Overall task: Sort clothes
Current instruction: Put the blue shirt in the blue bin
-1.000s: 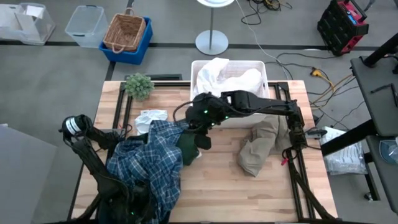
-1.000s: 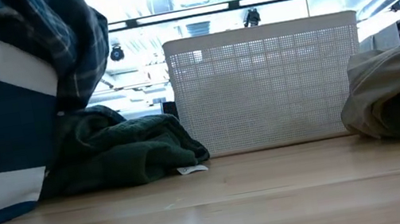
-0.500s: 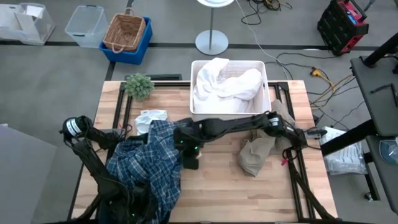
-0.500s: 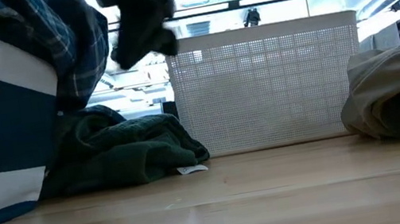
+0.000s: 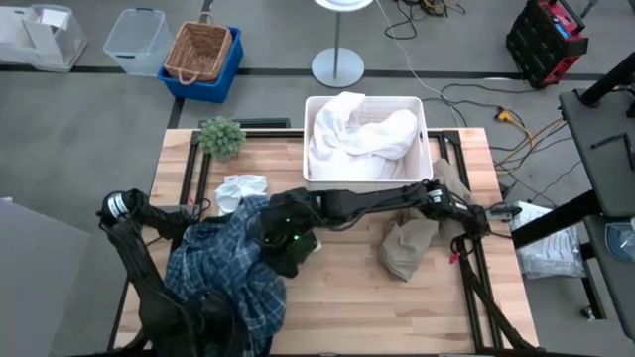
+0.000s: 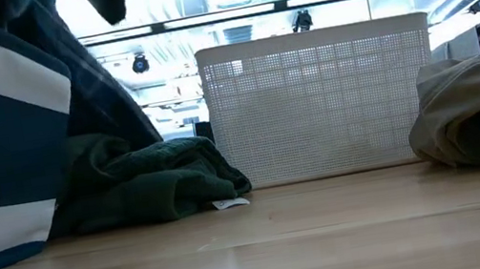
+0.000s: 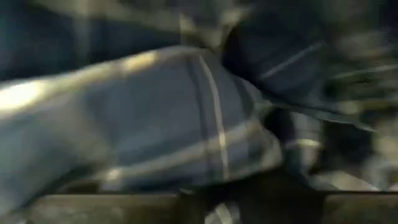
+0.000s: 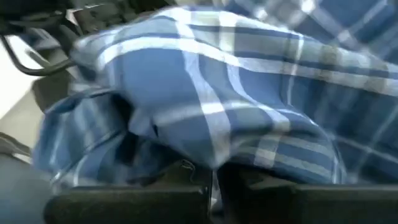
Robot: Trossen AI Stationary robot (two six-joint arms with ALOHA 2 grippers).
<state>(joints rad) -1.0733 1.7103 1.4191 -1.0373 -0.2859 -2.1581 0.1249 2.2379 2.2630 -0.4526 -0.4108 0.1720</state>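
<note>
a: where is the right gripper [image 5: 281,241]?
b: the right arm reaches leftward across the wooden table [image 5: 347,283] from the right side; its gripper sits at the right edge of the blue-and-white plaid shirt [image 5: 226,273]. in the right wrist view the two dark fingers [image 8: 130,200] meet with plaid cloth pinched in the seam between them.

a: and the left gripper [image 7: 211,208]?
b: over the plaid heap at the near left; the left wrist view fills with blurred plaid, so i cannot tell how its fingers stand.

a: the other clothes?
b: white garments [image 5: 362,137] fill the white plastic bin [image 5: 425,124] at the far centre. a small white cloth [image 5: 238,188] lies left of the bin, near the green plant [image 5: 221,136]. a khaki garment [image 5: 409,243] lies right of centre. in the low view a dark green garment [image 6: 146,183] rests on the table, just left of the bin.
</note>
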